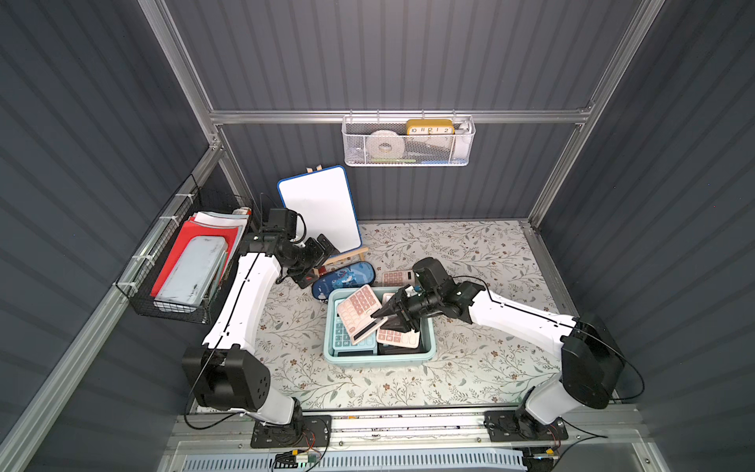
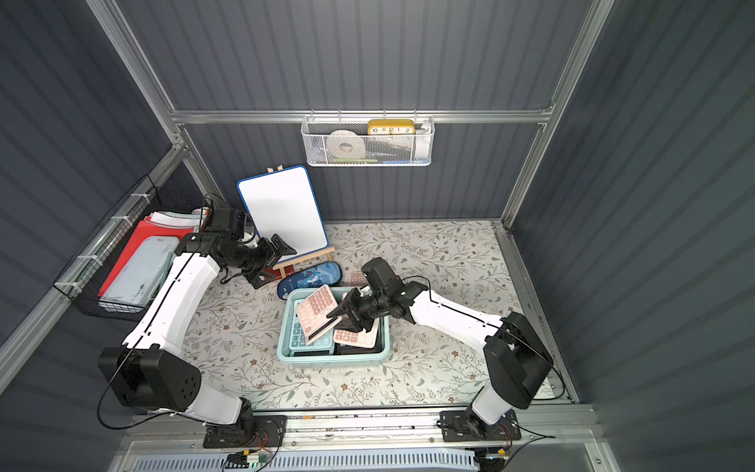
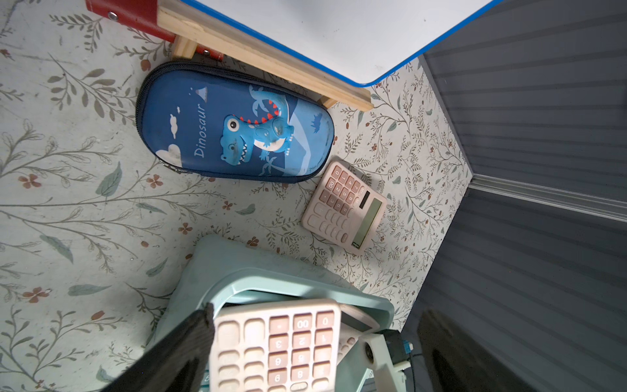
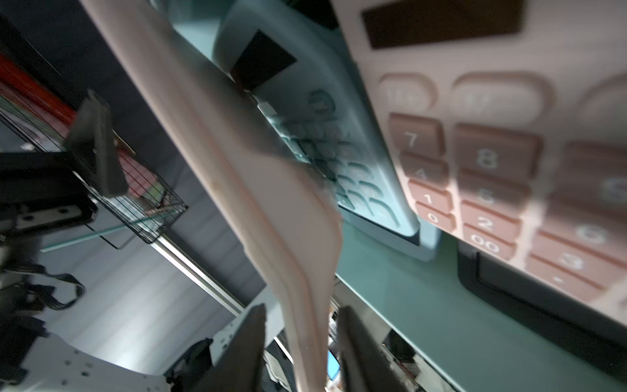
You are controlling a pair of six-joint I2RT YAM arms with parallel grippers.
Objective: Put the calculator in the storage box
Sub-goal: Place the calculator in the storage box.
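**Operator:** How was the right gripper set?

**Observer:** Your right gripper [image 4: 302,309] had its jaws apart, astride one edge of the tilted pink calculator [image 1: 359,312]. The right wrist view showed a sliver of gap on each side, so it clamped nothing.

**Operator:** And the calculator itself?

**Observer:** It sat inside the mint storage box [image 1: 339,355], at the centre of both top views. It leaned keys-up, with its display end low on a teal calculator [image 1: 347,339] and its keypad end raised toward the box's upper-left corner. A flat pink calculator [image 1: 398,337] lay in the right half of the box, over something black.

**Operator:** The left side?

**Observer:** Your left gripper [image 1: 316,261] hung left of centre with its jaws spread wide and empty, just beside a blue dinosaur pencil case [image 1: 345,280]. Above the box in the top views, your right arm partly hid a loose pink calculator [image 3: 344,207] lying on the floral table cover [image 1: 449,367]. A blue-rimmed whiteboard [image 1: 318,208] stood on its wooden easel behind the case.
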